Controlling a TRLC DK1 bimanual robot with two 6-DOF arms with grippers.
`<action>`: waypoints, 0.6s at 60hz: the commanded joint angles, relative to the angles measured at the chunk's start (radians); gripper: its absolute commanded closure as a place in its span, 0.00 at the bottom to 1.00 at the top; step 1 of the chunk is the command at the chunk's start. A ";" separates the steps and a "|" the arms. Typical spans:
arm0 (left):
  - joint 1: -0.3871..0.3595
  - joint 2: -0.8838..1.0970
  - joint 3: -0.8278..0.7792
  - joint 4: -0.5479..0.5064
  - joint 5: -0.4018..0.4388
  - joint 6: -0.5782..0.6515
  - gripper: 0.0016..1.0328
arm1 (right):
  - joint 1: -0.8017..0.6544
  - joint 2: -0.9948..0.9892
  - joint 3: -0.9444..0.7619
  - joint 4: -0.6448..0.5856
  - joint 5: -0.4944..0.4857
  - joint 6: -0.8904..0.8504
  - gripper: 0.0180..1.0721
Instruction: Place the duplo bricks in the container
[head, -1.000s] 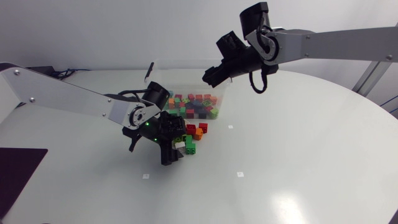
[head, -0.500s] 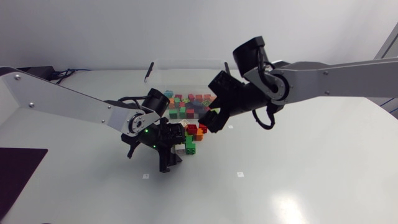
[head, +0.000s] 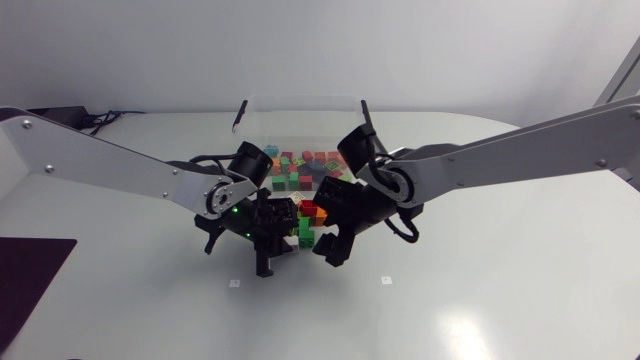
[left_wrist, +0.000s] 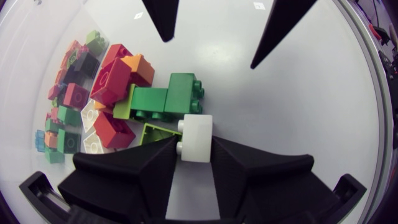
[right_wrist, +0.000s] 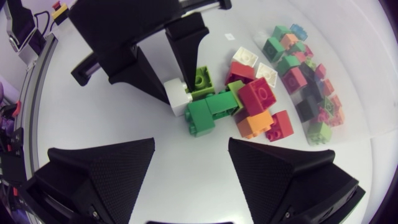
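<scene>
A small white duplo brick (left_wrist: 194, 138) sits between the fingers of my left gripper (left_wrist: 194, 147), which is shut on it at the near edge of a loose pile. The pile holds green bricks (left_wrist: 168, 99), a red one (left_wrist: 112, 78) and an orange one (left_wrist: 140, 65). My right gripper (right_wrist: 191, 149) hangs open just above the table, facing the left one across the green bricks (right_wrist: 208, 109). In the head view both grippers, left (head: 272, 245) and right (head: 330, 243), meet at the pile (head: 310, 213) in front of the clear container (head: 300, 101).
The container has several coloured bricks (head: 310, 170) in it and stands just behind the pile. A dark mat (head: 30, 275) lies at the table's left front edge. Bare white tabletop (head: 480, 280) spreads to the right and front.
My left gripper has closed on the white brick. My right arm has swung down from above the container to the pile, opposite the left gripper.
</scene>
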 joint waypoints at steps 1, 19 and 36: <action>-0.002 -0.030 -0.049 -0.019 0.005 -0.010 0.78 | 0.014 0.047 0.028 -0.016 0.004 -0.032 0.19; -0.001 -0.152 -0.130 -0.053 0.030 0.008 0.78 | 0.018 0.133 0.128 -0.035 0.015 -0.058 0.18; 0.025 -0.159 -0.159 -0.065 0.036 0.036 0.56 | 0.018 0.151 0.157 -0.058 0.019 -0.070 0.19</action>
